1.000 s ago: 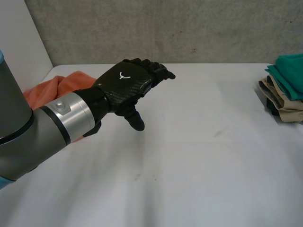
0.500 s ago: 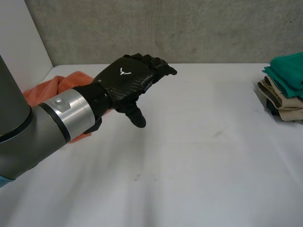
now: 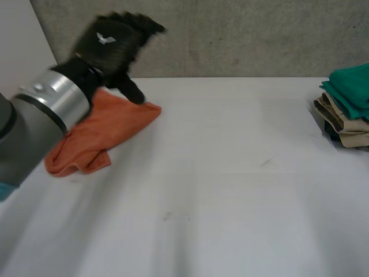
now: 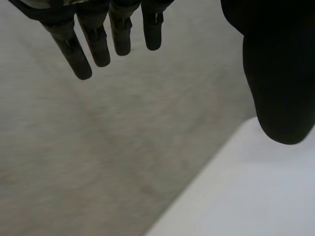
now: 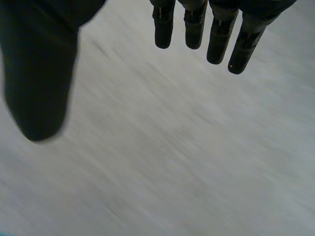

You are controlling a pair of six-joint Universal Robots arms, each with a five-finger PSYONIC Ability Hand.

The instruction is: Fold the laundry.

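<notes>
The robot's left hand (image 3: 115, 43) is black and held up in the air over the far left part of the table, seen against the wall. Its fingers (image 4: 98, 44) are stretched out straight and a little apart, and its thumb (image 4: 278, 73) stands well away from them. The hand is open and empty. In the head view the thumb points down toward the far edge of an orange cloth; whether it touches the cloth cannot be told. Behind the hand come a silver wrist ring and a thick grey arm (image 3: 23, 135).

The right hand (image 5: 39, 64) is raised high toward a bare pale surface, fingers straight, thumb spread wide to one side, also open with nothing in it.

The orange cloth (image 3: 98, 135) is the laundry to be folded. It lies crumpled on the white table (image 3: 230, 190) at the left side, partly under the left arm, with one corner pointing toward the middle of the table and a bunched lump at its near end.

Well apart from it, at the table's right edge, sits a stack of folded clothes (image 3: 346, 124): a teal piece (image 3: 353, 86) on top, beige pieces beneath. A grey concrete wall (image 3: 242, 34) runs behind the table.
</notes>
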